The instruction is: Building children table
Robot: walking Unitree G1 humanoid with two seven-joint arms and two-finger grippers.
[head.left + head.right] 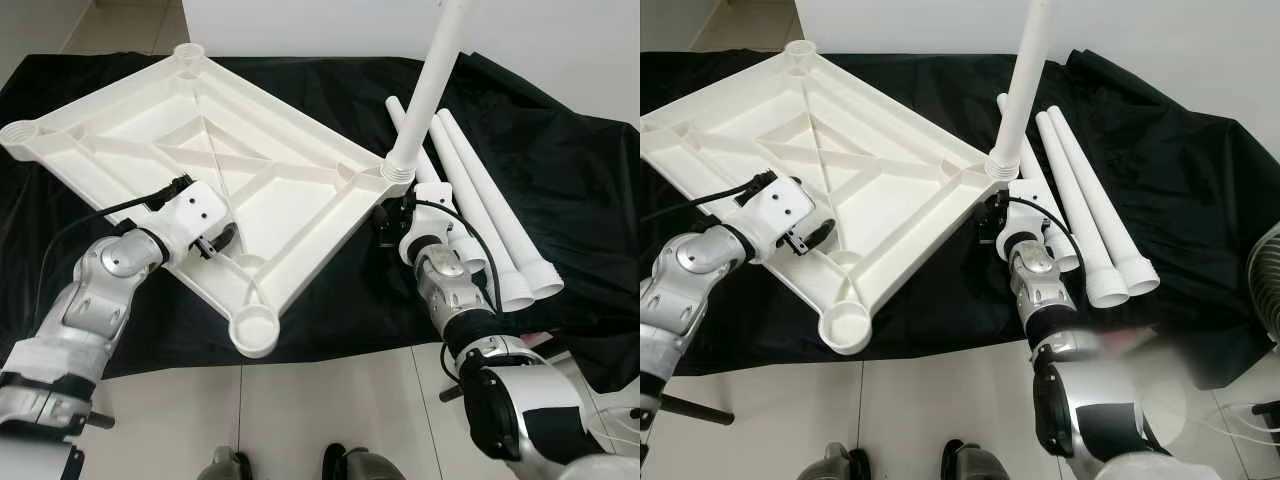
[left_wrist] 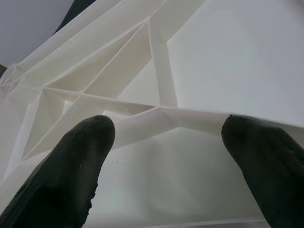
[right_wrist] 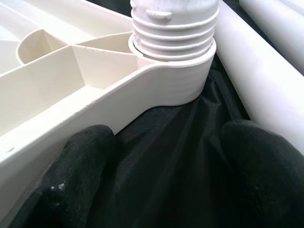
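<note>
The white plastic tabletop (image 1: 150,130) lies upside down on a black cloth, ribs facing up, with a round socket at each corner. One white leg (image 1: 430,80) stands upright, screwed into the right corner socket (image 3: 171,80). Three loose legs (image 1: 490,215) lie side by side on the cloth to the right. My left gripper (image 1: 215,240) is open over the tabletop's near-left edge, its fingers (image 2: 71,171) spread before a rib. My right gripper (image 1: 390,225) is open low over the cloth, just in front of the socket with the leg, touching neither.
The black cloth (image 1: 560,150) covers a low surface, with the pale tiled floor (image 1: 330,400) in front. My feet (image 1: 235,465) stand at its near edge. A fan (image 1: 1265,270) stands at the far right. A white wall runs behind.
</note>
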